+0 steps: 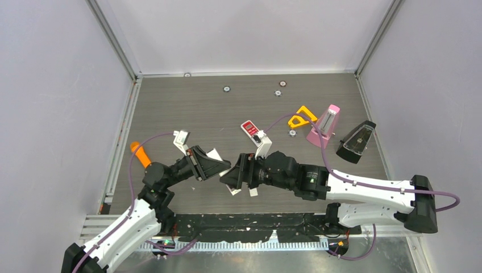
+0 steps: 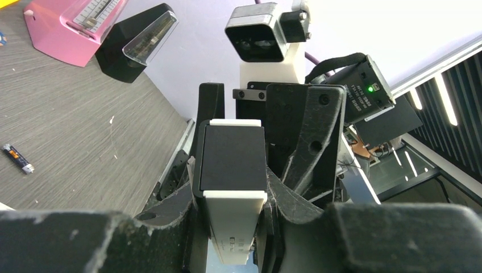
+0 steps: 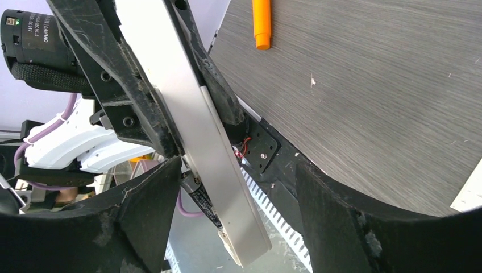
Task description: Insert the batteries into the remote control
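Mostly the remote (image 2: 233,165) is buried between the two grippers in the overhead view, with only white slivers showing. Up close it is a slim white slab with a black panel, its upper end cut off. The left gripper (image 1: 217,165) clamps it over the near part of the table (image 1: 187,108). The right gripper (image 1: 235,174) straddles it, jaws apart. One dark battery (image 2: 17,158) lies on the table, its markings blurred.

Matt wood-grain table (image 1: 187,108), smooth white plastic remote (image 2: 233,156).
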{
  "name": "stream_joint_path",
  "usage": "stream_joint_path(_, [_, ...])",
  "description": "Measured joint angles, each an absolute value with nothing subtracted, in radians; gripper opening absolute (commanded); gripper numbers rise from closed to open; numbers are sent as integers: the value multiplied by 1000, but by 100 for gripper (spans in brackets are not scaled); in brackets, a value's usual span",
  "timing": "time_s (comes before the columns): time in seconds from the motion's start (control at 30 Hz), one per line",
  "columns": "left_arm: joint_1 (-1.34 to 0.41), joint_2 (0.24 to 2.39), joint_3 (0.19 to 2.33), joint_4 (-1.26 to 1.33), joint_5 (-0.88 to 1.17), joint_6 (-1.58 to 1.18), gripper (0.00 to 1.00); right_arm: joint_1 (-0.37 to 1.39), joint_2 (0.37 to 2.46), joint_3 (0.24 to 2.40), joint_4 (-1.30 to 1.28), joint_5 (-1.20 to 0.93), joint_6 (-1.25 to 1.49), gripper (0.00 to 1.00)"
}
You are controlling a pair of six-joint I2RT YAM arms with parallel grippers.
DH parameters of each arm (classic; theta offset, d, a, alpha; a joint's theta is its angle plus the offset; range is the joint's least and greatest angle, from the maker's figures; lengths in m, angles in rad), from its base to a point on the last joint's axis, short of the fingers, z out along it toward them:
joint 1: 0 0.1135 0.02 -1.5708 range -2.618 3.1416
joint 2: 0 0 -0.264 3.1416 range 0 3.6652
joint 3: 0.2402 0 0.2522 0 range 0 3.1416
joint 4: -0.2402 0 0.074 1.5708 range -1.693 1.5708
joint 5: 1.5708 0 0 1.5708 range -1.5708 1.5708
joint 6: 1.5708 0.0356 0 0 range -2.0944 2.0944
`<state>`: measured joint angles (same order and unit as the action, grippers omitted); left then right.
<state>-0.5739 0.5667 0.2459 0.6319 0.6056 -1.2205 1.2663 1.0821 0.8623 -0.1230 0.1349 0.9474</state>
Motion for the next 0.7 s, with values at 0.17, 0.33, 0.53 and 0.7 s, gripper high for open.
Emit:
stream_joint_path(0.17, [-574,567,246,630,606,-1216,0,1251,1077,826,-73,97,979,68])
stream_joint_path(0.33, [-574,564,246,630,606,-1214,0,1243,1077,802,-20,64,1003,62])
stream_joint_path(0.53, [-575,553,246,620,595,-1221,0,1242,1071,767,47,39,1025,53])
stream_joint_path(0.7, [-576,532,245,608,559,-1260,0,1242,1058,750,85,23,1024,47])
